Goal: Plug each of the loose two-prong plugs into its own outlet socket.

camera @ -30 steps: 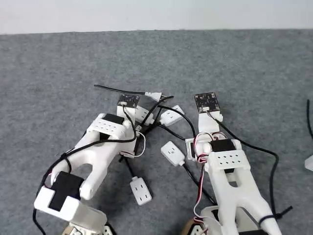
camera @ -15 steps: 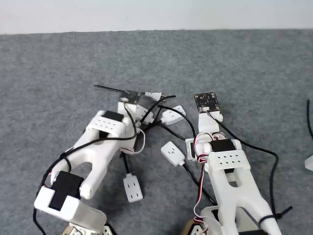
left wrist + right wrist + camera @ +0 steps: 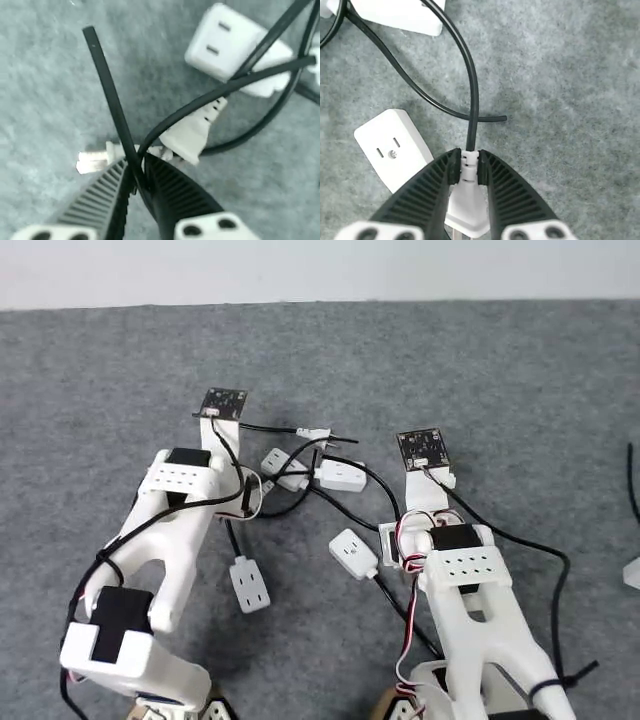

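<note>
White outlet sockets lie loose on the grey mat, and none of them carries a plug as far as the views show. I judge the task to be at its start, with every insertion left to do.

The left gripper is pressed together on a black cord a short way from its cut end. A loose plug lies on the mat just beside the fingertips. The right gripper pinches the held plug at its neck, right beside the middle socket.

Counted from above:
- **Sockets:** four, made up of the tangled pair, the middle socket and the near socket.
- **Plugs:** two.
- **Unclear:** a white piece at the edge, which I cannot identify.
</note>
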